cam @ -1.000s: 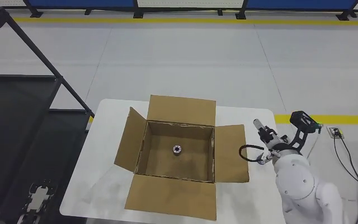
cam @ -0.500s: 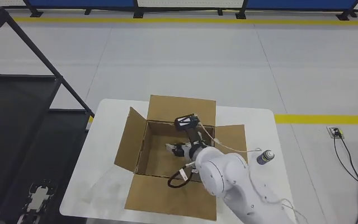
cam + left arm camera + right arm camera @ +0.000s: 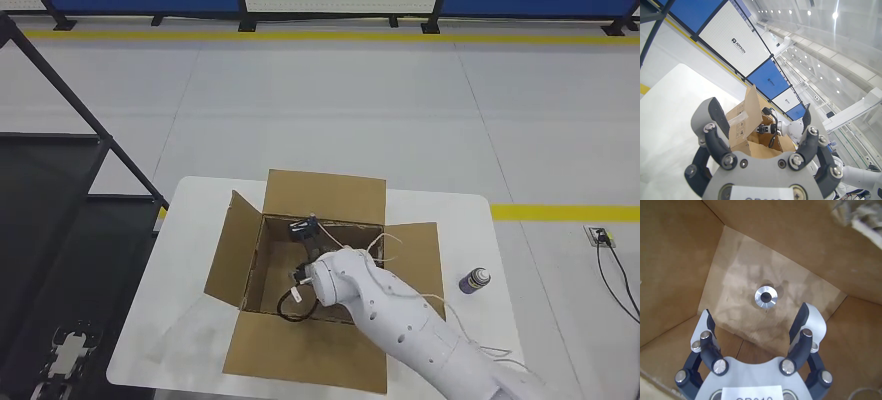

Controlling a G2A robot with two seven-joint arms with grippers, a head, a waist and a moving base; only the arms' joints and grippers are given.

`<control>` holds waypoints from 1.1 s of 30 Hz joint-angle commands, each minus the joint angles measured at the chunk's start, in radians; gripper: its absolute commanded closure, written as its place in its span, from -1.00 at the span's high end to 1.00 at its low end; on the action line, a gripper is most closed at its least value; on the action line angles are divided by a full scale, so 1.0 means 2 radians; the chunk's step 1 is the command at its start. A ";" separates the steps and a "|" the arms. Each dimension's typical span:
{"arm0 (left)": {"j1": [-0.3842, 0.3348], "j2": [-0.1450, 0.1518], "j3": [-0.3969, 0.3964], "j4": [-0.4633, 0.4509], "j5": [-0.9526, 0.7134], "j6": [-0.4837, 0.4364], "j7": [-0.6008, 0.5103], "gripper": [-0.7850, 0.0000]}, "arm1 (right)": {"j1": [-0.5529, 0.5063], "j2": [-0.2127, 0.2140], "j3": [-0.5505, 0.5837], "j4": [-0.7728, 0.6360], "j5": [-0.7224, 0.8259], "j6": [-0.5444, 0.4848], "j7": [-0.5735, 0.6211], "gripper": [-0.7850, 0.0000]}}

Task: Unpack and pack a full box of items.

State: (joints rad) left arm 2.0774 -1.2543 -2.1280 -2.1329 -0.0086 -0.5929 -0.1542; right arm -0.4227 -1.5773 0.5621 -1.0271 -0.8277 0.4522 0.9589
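1. Top view: box (image 3: 325, 197) open on table (image 3: 190, 300), flaps folded out, right arm reaching down into it.
2. Right wrist view: right tool (image 3: 756, 311) with fingers spread, nothing held. Hanging above metal piece (image 3: 765, 297), not touching.
3. Metal piece: upright on box floor, near the middle, clear of the walls. Looks like the last item inside.
4. On table: can (image 3: 474, 280) upright, beside the box on its far-right side, apart from the cardboard. Counts as unpacked.
5. Left wrist view: left tool (image 3: 761, 107) with fingers spread, empty, well apart from box and facing it from the side.
6. Progress, judging by layout: unpacking close to finished, one piece left to lift out. Packing not started, so the whole return leg is left.
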 commanded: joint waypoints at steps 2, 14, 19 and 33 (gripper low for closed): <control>0.000 0.000 0.000 0.000 0.000 0.000 0.000 1.00 | 0.013 -0.016 -0.007 0.045 0.016 -0.001 -0.009 1.00; 0.000 0.000 0.000 0.000 0.000 0.000 0.000 1.00 | 0.049 -0.069 -0.023 0.176 0.054 -0.025 -0.037 -0.31; 0.000 0.000 0.000 0.000 0.000 0.000 0.000 1.00 | 0.058 -0.084 -0.021 0.215 0.064 -0.038 -0.048 -0.54; 0.000 0.000 0.000 0.000 0.000 0.000 0.000 1.00 | 0.070 -0.098 0.001 0.242 0.073 -0.069 -0.072 -1.00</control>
State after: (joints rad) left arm 2.0774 -1.2543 -2.1280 -2.1329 -0.0086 -0.5929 -0.1542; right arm -0.2817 -1.7752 0.5603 -0.5361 -0.6797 0.3163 0.8159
